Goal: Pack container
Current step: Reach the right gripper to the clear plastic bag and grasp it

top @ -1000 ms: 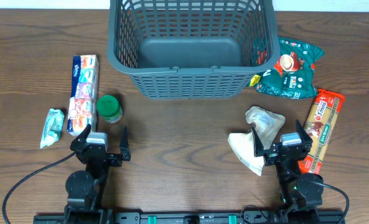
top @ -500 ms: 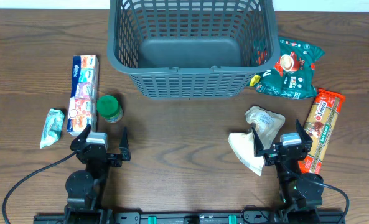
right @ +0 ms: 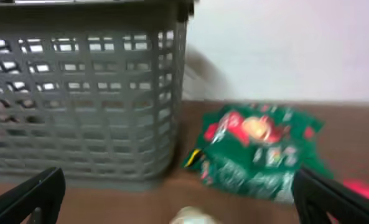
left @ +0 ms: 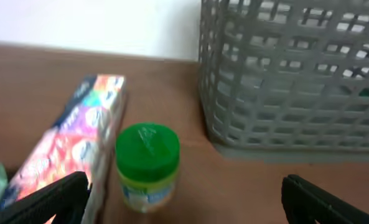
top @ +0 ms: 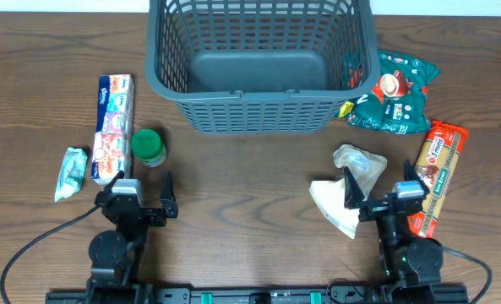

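Observation:
The container (top: 258, 114) is a large dark grey slotted basket at the back centre, with nothing inside; it also shows in the left wrist view (left: 296, 81) and the right wrist view (right: 78, 93). My left gripper (top: 136, 197) is open and empty at the front left, just short of a green-lidded jar (top: 149, 146) (left: 147, 165). My right gripper (top: 381, 192) is open and empty at the front right, beside a crumpled white bag (top: 351, 186). The open fingers frame the left wrist view (left: 184, 205) and the right wrist view (right: 181, 199).
A colourful tissue pack (top: 113, 127) (left: 72, 149) and a pale green packet (top: 71, 171) lie at the left. A green snack bag (top: 395, 93) (right: 259, 152) and an orange pasta packet (top: 436, 173) lie at the right.
My right arm has turned a little. The left arm and all items have stayed put.

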`<state>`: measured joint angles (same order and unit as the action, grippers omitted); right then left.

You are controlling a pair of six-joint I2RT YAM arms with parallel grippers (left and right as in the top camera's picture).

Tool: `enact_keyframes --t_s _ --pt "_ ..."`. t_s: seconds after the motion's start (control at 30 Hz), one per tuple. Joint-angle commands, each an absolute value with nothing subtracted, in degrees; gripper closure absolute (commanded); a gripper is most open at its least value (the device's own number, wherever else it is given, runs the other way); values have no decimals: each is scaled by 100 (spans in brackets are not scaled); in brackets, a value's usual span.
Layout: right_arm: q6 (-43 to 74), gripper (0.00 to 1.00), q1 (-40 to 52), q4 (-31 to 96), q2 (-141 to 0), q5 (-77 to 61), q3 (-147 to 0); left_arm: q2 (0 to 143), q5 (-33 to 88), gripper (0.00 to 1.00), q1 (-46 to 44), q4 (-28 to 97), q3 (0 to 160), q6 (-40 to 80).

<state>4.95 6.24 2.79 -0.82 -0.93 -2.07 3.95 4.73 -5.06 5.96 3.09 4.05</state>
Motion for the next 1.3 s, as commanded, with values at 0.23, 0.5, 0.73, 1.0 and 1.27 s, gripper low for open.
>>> enact_keyframes --t_s 0.23,0.5,0.73,1.0,1.27 --pt "1664 1 631 3284 -1439 -478 -2895 1601 489 1 -532 2174 2049 781" --pt "1210 1 631 5966 -3658 -539 -5690 3212 561 2 -532 3697 4023 445" --pt "1000 1 631 6901 -4952 -1083 -7435 4633 580 2 -532 5476 6049 43" --pt "3402 1 445 7373 -5771 521 -7520 5452 580 2 -532 6152 6958 45" --pt "4313 1 421 7367 -7179 694 -7456 5575 486 2 -532 6139 6958 43"
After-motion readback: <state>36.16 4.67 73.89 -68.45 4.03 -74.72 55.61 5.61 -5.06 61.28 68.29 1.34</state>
